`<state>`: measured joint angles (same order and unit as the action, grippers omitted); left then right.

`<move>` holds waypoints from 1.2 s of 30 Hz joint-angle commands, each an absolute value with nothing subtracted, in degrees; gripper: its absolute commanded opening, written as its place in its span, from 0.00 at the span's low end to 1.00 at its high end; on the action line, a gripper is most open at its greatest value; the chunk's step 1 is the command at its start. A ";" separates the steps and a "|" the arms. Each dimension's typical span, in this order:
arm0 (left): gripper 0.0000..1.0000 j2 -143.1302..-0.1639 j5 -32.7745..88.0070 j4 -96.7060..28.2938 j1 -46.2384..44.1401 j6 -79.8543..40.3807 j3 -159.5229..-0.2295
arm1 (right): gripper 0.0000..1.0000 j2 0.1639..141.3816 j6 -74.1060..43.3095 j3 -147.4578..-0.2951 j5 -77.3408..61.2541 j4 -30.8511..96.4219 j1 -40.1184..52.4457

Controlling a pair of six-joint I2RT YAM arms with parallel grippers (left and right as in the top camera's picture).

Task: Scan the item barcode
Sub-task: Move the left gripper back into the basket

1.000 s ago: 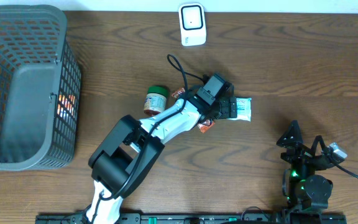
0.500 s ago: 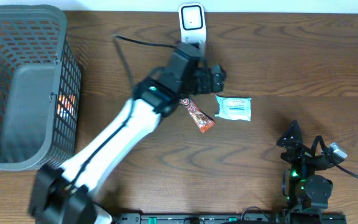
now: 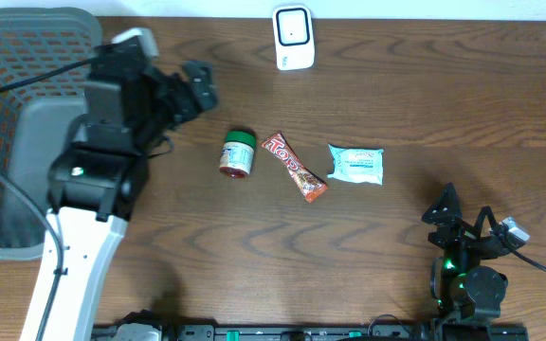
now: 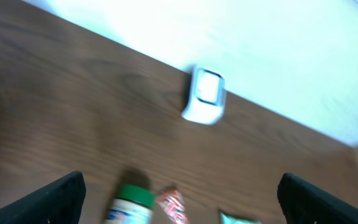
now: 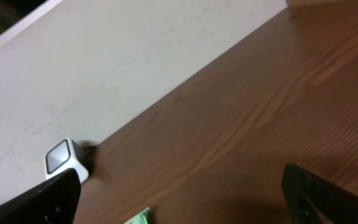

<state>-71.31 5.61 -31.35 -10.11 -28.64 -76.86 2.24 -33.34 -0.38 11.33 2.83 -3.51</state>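
Left fingers [image 4: 61, 194]: We see them spread wide with nothing between them, so no item is in hand.
Left gripper [image 3: 190, 90]: It hangs above the table [image 3: 396, 104] and looks out over the row of goods.
Green-lidded jar [image 3: 238, 153]: This is the item nearest these fingers. It lies on its side just ahead of and below them.
Red candy bar [image 3: 294, 166]: It lies flat and slantwise, just beyond the jar as seen from the left fingers, and apart from it.
Pale blue-green packet [image 3: 356, 164]: It is the farthest of the three from the left fingers and the nearest to the right ones, and it lies flat.
Barcode scanner [image 3: 293, 36]: It stands at the far table edge, well ahead of the left fingers, its window facing the goods so a held item can be shown to it.
Grey mesh basket [image 3: 27, 57]: It sits close behind the left gripper, on the side away from the goods. We take it for the place the next item is picked from.
Right fingers [image 5: 51, 198]: These too are spread wide with nothing held.
Right gripper [image 3: 448, 210]: It is parked low near the robot's base, well clear of the goods, which leaves the row to the other arm.
Step in hand: We judge that no barcode is before the scanner and that a fresh pick comes next.
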 commanded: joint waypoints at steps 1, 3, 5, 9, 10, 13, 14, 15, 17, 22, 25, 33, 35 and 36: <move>0.99 -69.41 4.89 -32.86 -4.73 -27.66 -77.58 | 0.99 2.26 -33.61 -0.32 11.46 3.05 -3.01; 0.99 -68.53 4.89 -33.43 -2.46 -27.66 -77.58 | 0.99 2.26 -33.61 -0.32 11.46 3.05 -3.01; 0.99 -67.61 4.89 -33.67 -0.51 -27.64 -77.58 | 0.99 2.26 -33.61 -0.32 11.46 3.05 -3.01; 0.99 -65.58 4.86 -33.56 2.96 -27.64 -77.58 | 0.99 2.26 -33.61 -0.32 11.46 3.05 -3.01; 0.99 -64.97 4.86 -33.56 3.86 -27.66 -77.58 | 0.99 2.26 -33.61 -0.32 11.46 3.05 -3.01; 0.99 -63.20 4.86 -33.39 6.20 -27.66 -77.58 | 0.99 2.26 -33.63 -0.32 11.46 3.05 -3.01; 0.99 -62.65 4.86 -33.17 6.83 -27.66 -77.58 | 0.99 2.26 -33.61 -0.32 11.46 3.05 -3.01; 0.99 -61.91 4.86 -32.77 7.66 -27.66 -77.58 | 0.99 2.26 -33.61 -0.32 11.46 3.05 -3.01; 0.99 -60.77 4.86 -32.01 8.82 -27.66 -77.58 | 0.99 2.26 -33.61 -0.32 11.46 3.05 -3.01; 0.99 -57.47 4.84 -30.20 11.68 -27.66 -77.58 | 0.99 2.26 -33.61 -0.32 11.49 3.05 -3.01; 0.99 -56.10 4.82 -29.15 12.91 -27.64 -77.58 | 0.99 2.26 -33.61 -0.32 11.46 3.05 -3.01; 1.00 -56.29 -0.14 -27.31 16.03 -27.68 -77.58 | 0.99 2.26 -33.61 -0.32 11.46 3.05 -3.01; 0.99 -56.77 -1.87 -27.31 16.67 -27.68 -77.58 | 0.99 2.26 -33.61 -0.32 11.46 3.05 -3.01; 0.99 -57.04 -2.98 -27.31 17.04 -27.66 -77.58 | 0.99 2.26 -33.61 -0.32 11.49 3.05 -3.01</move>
<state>-56.38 1.28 -27.64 16.03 -28.45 -76.86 2.24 -33.34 -0.38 11.33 2.83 -3.51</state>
